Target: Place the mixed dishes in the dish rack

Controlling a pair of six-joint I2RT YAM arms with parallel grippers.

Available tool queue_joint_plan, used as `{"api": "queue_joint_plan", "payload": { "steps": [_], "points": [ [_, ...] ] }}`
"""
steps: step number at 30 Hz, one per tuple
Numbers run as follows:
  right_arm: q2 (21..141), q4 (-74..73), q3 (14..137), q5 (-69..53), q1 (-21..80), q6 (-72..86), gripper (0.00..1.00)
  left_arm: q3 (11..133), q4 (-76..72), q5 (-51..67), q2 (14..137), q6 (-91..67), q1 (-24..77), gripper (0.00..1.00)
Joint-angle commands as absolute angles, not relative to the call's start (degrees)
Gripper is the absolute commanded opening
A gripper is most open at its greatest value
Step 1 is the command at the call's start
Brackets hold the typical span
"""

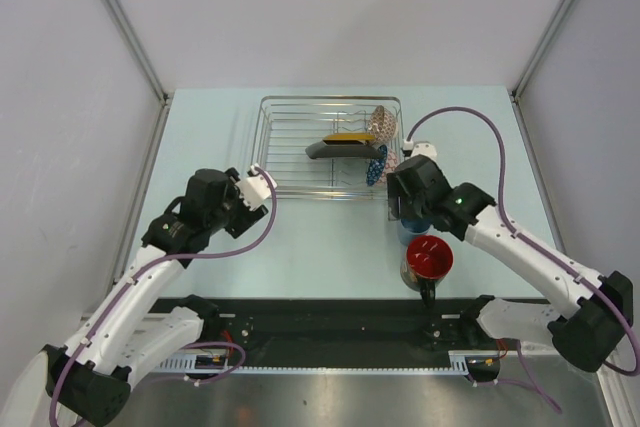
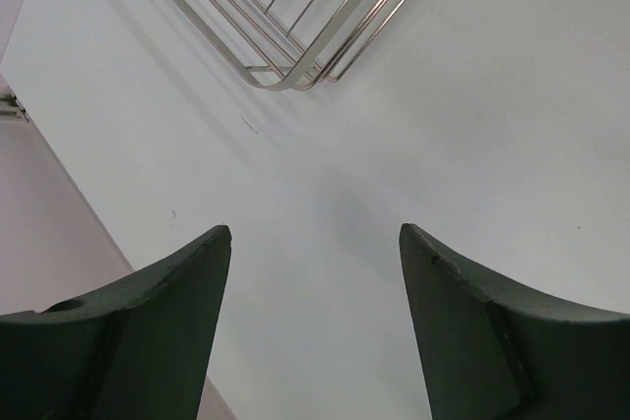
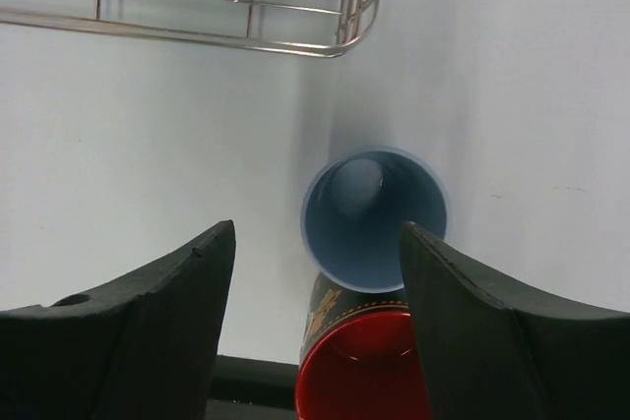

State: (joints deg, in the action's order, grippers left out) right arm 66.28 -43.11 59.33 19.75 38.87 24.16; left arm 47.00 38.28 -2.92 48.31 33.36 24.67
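Spread jaws on both arms, and neither holds anything. The left gripper (image 2: 315,233) hangs over bare table (image 1: 330,237), a smooth pale blue-white surface, just near of the near-left corner of the dish rack (image 2: 285,66). Its dark, matte fingers (image 2: 157,312) curve outward.

The right gripper (image 3: 315,228) hangs over the light blue handleless cup (image 3: 369,213), which stands upright and empty, a plain smooth cylinder, near of the rack's near-right corner. The cup's rim lies between the fingers. The right finger overlaps it in the wrist view, so contact there cannot be told, and the left one is clear of it.

Just near of the cup, touching or almost touching it, stands the dark mug (image 3: 359,371), glossy red inside and empty.

The rack is a rectangular basket of thin shiny silver wire with parallel bars and a raised rim, at the far middle of the table. Inside it, the square black plate (image 1: 345,147) with its yellow centre leans tilted. A round patterned bowl (image 1: 383,122) stands on edge at the far right.
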Motion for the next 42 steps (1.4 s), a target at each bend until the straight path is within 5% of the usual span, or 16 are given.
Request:
{"api": "queue_joint_plan", "payload": {
  "steps": [1, 16, 20, 27, 32, 42],
  "points": [
    [68.8, -44.6, 59.7, 24.3, 42.3, 27.2, 0.7, 48.2, 38.1, -3.8, 47.5, 31.7, 24.3, 0.75],
    [77.1, -40.9, 57.0, 24.2, 43.9, 28.8, 0.56, 47.5, 39.0, -4.2, 46.5, 30.2, 24.3, 0.75],
    [79.2, -40.0, 55.9, 23.0, 43.3, 28.7, 0.4, 47.7, 39.2, -4.3, 46.4, 29.8, 24.3, 0.75],
    [81.4, -38.1, 54.8, 21.1, 42.6, 28.7, 0.29, 50.2, 40.3, -3.4, 46.8, 25.3, 24.3, 0.75],
    [80.6, -36.2, 54.9, 16.1, 41.1, 27.6, 0.01, 53.1, 41.6, -1.2, 47.7, 20.9, 24.3, 0.77],
    [67.9, -22.1, 58.6, -9.7, 36.3, 28.1, 0.0, 58.9, 42.1, 6.5, 50.2, 13.4, 22.8, 0.85]
  ]
}}
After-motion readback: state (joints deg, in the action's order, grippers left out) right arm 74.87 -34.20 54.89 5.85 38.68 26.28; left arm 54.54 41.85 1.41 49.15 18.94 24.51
